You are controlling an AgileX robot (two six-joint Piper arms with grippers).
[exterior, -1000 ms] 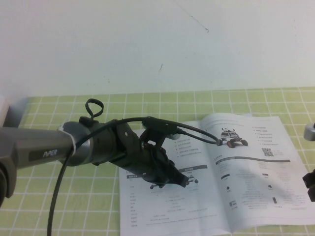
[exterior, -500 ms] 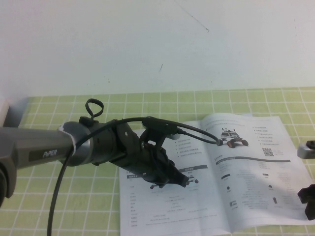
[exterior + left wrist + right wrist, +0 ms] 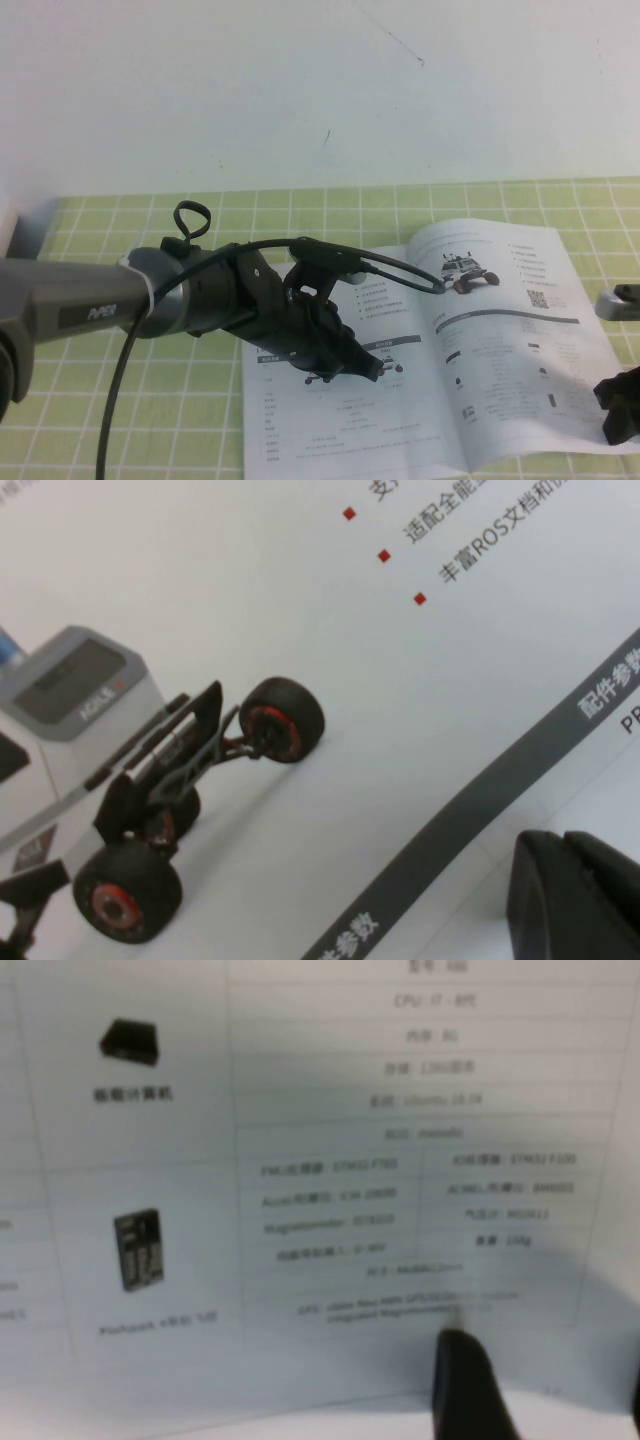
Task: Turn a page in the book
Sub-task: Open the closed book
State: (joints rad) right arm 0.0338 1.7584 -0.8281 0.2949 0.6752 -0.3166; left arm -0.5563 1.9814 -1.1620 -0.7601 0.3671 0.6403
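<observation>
Currently, the scene is being laid out as follows.

Book: the book (image 3: 440, 360) is being kept open and flat on the green checked mat (image 3: 150, 400), towards the robot's right side of it, with the white wall (image 3: 320, 90) behind.

Left page: a small wheeled rover photo (image 3: 150, 820) and red-bulleted text are being shown on it in the left wrist view, with a grey band of lettering running diagonally beside them.

Right page: a rover photo (image 3: 465, 275), a QR code (image 3: 540, 297) and grey tables are being displayed; its outer edge is being lifted slightly off the mat beside the right gripper.

Left gripper: the left gripper (image 3: 350, 362) is being held low over the left page, close to the spine; one dark fingertip (image 3: 575, 895) is being seen just above the paper, but whether the fingers are spread or pressed together cannot be told.

Right gripper: the right gripper (image 3: 622, 405) is being held at the right page's outer edge; its fingers are being kept spread apart, with one dark fingertip (image 3: 470, 1385) shown right at the page's border, and no paper is being seen pinched.
</observation>
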